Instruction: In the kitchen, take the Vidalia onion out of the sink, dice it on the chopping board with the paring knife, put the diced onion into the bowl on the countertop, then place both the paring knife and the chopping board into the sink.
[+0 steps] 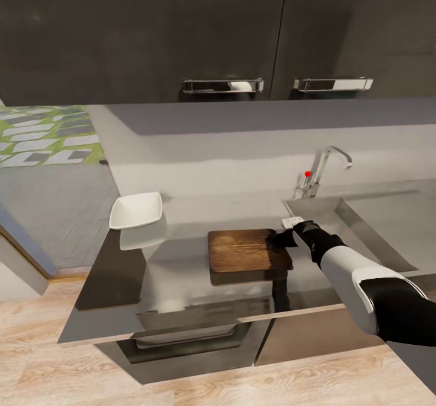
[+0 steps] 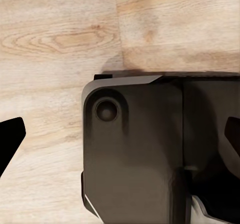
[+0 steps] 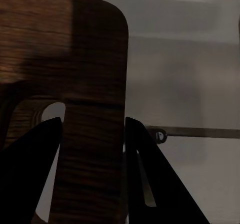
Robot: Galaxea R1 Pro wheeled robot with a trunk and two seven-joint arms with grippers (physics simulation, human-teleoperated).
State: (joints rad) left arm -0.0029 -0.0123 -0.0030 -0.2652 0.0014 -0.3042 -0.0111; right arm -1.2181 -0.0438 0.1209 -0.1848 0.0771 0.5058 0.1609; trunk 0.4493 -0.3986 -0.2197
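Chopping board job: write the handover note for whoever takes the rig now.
Right gripper: shut on the board at its sink-side edge, near the slot handle; a finger sits on each side of the wood.
Left gripper: open, holding nothing, hanging over the wooden floor beside the robot's dark base.
Board: on the countertop beside the sink, nothing on it.
Bowl: on the countertop's far left; contents can't be told.
Left: move the board into the sink. Confirm where the onion and knife are.
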